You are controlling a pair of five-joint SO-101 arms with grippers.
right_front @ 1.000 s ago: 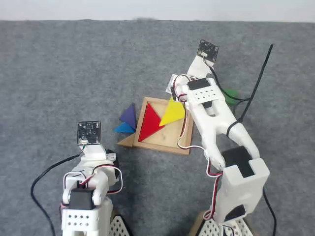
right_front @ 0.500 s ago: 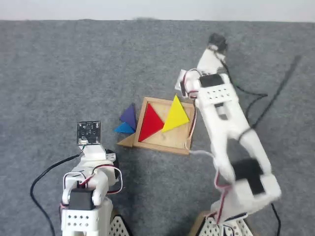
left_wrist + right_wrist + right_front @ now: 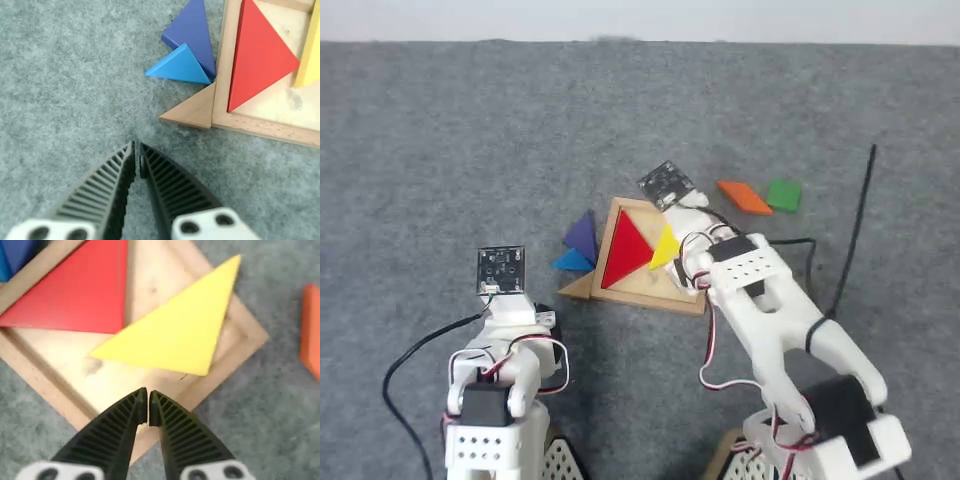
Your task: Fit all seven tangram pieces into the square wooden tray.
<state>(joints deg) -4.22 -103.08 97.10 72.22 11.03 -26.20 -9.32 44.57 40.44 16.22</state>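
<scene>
The square wooden tray (image 3: pixel 638 293) (image 3: pixel 55 390) (image 3: pixel 260 127) lies mid-table. A big red triangle (image 3: pixel 623 248) (image 3: pixel 80 290) (image 3: pixel 260 50) lies flat in it. A big yellow triangle (image 3: pixel 667 245) (image 3: pixel 177 335) (image 3: pixel 312 50) lies beside the red one, one tip over the tray's rim. My right gripper (image 3: pixel 148 396) is shut and empty, just above the tray floor near the yellow piece. Purple (image 3: pixel 582 232) (image 3: pixel 192 32), blue (image 3: pixel 572 260) (image 3: pixel 180 67) and bare-wood (image 3: pixel 578 287) (image 3: pixel 192 112) triangles lie outside the tray. My left gripper (image 3: pixel 137 150) is shut over bare carpet, short of them.
An orange parallelogram (image 3: pixel 744 197) (image 3: pixel 311 330) and a green square (image 3: pixel 783 194) lie on the grey carpet beyond the tray to the right. The right arm (image 3: pixel 760 300) covers the tray's right side; the left arm (image 3: pixel 500 340) is at the front left.
The right arm swung back from beyond the tray and now reaches over it from the near side, uncovering the orange and green pieces. The yellow triangle stays in the tray. The left arm is still.
</scene>
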